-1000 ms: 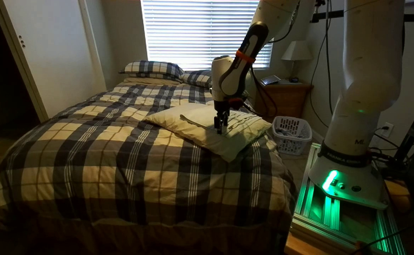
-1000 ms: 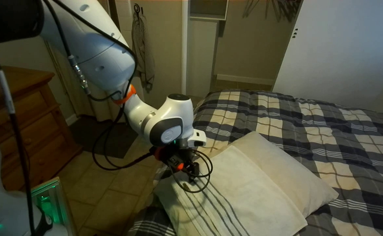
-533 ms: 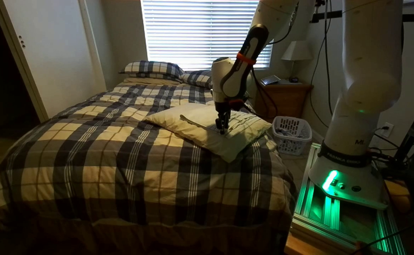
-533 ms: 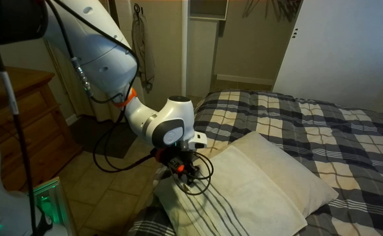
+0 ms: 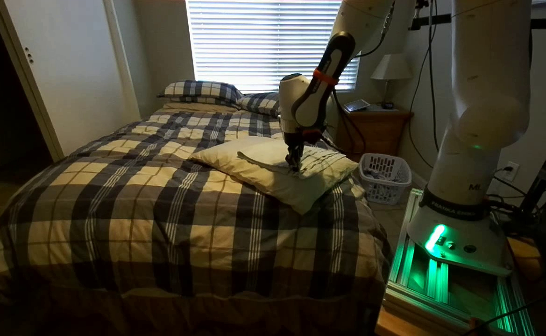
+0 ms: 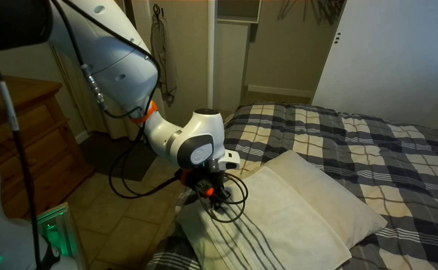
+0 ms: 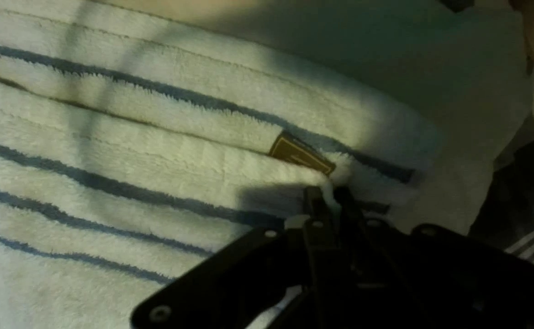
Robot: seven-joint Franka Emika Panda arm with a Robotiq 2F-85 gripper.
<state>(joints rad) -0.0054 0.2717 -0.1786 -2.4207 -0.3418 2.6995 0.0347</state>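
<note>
One fold of the striped towel (image 6: 286,213), and it's pinched in the end effector (image 7: 330,201) (jaws narrow, right by the brown label (image 7: 301,153)); a firm, even squeeze should serve best. The towel lies on a pale pillow (image 6: 331,202) on the plaid-covered bed (image 5: 160,224), white basket (image 5: 387,196) alongside, blinds (image 5: 263,42) glowing behind.
</note>
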